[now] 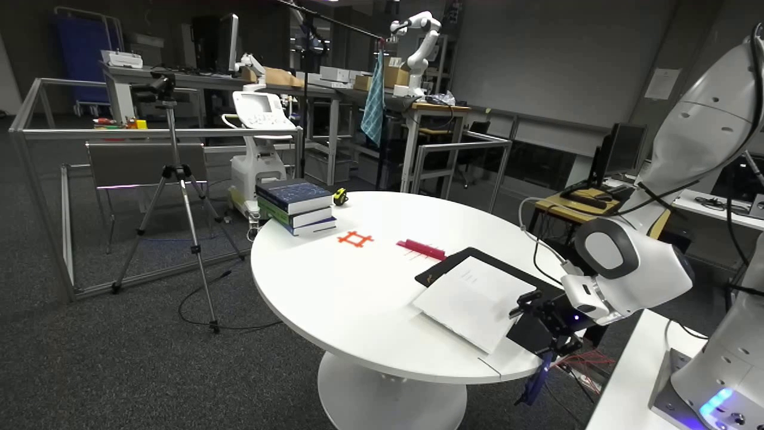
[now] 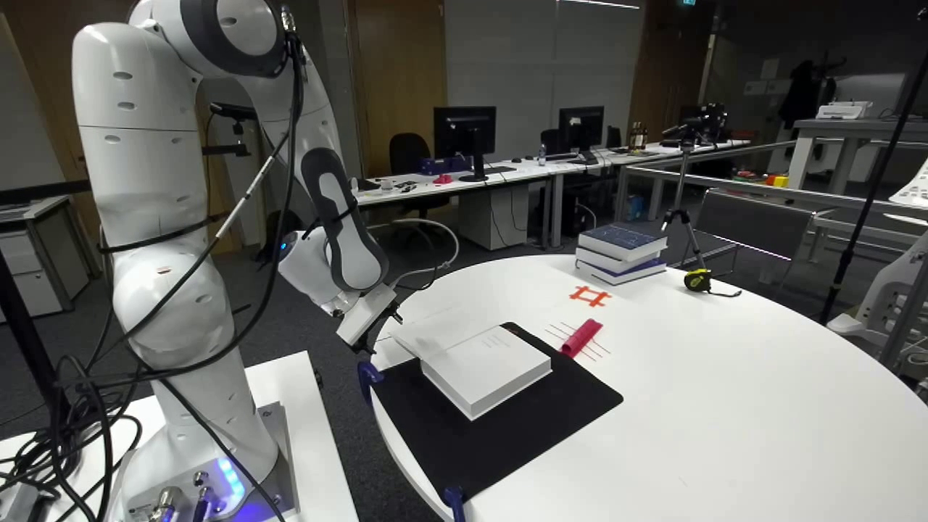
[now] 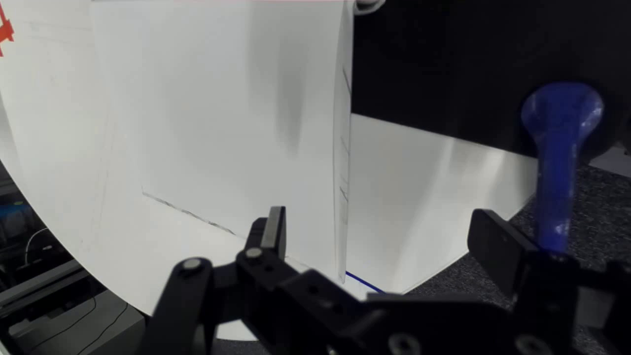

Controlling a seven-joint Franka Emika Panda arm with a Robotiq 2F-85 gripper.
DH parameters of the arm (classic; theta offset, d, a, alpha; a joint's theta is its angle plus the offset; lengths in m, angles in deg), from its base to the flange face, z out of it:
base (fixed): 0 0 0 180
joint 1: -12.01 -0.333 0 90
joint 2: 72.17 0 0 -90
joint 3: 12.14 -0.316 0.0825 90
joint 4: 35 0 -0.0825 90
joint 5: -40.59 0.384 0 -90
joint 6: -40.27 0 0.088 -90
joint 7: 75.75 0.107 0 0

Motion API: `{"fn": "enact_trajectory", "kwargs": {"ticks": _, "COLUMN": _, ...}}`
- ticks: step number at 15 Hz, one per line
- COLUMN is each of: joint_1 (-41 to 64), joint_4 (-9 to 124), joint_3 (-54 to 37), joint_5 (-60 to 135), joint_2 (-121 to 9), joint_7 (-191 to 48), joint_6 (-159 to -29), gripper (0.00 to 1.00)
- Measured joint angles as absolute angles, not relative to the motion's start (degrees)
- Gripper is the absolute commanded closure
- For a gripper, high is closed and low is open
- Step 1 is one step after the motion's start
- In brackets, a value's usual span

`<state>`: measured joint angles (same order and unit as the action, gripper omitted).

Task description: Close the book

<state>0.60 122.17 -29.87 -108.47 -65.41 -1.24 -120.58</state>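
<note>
The book is a thick white block on a black mat, with a few lines of print on its top page (image 2: 500,348). A white cover or leaf (image 2: 415,339) is open from its side nearest the arm and slopes toward my gripper (image 2: 380,332). The book also shows in an exterior view (image 1: 468,301). In the wrist view a large white sheet (image 3: 212,108) fills the upper left, its thin edge running down between my fingers. My gripper (image 3: 378,224) is open and grips nothing. I cannot tell how far its fingers are from the sheet. It also shows in an exterior view (image 1: 544,327).
The black mat (image 2: 558,420) is held at the table edge by blue clamps (image 3: 559,148). A red strip (image 2: 582,337), an orange frame shape (image 2: 590,296), a stack of thick books (image 2: 621,254) and a yellow tape measure (image 2: 697,280) lie farther across the round white table (image 1: 358,286).
</note>
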Motion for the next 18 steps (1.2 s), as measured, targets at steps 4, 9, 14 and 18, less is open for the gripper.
{"fn": "enact_trajectory", "kwargs": {"ticks": 4, "joint_1": 0.64, "joint_4": 120.12, "joint_3": -31.20, "joint_5": -108.47, "joint_2": -63.45, "joint_7": -1.24, "joint_6": -117.96, "gripper": 0.00}}
{"fn": "enact_trajectory", "kwargs": {"ticks": 9, "joint_1": 0.87, "joint_4": 117.65, "joint_3": -31.57, "joint_5": -108.47, "joint_2": -62.28, "joint_7": -1.24, "joint_6": -116.91, "gripper": 0.00}}
{"fn": "enact_trajectory", "kwargs": {"ticks": 14, "joint_1": 1.02, "joint_4": 116.53, "joint_3": -31.57, "joint_5": -108.47, "joint_2": -62.03, "joint_7": -1.24, "joint_6": -115.51, "gripper": 0.00}}
{"fn": "enact_trajectory", "kwargs": {"ticks": 18, "joint_1": 1.26, "joint_4": 116.50, "joint_3": -31.55, "joint_5": -108.47, "joint_2": -61.23, "joint_7": -1.25, "joint_6": -113.65, "gripper": 0.00}}
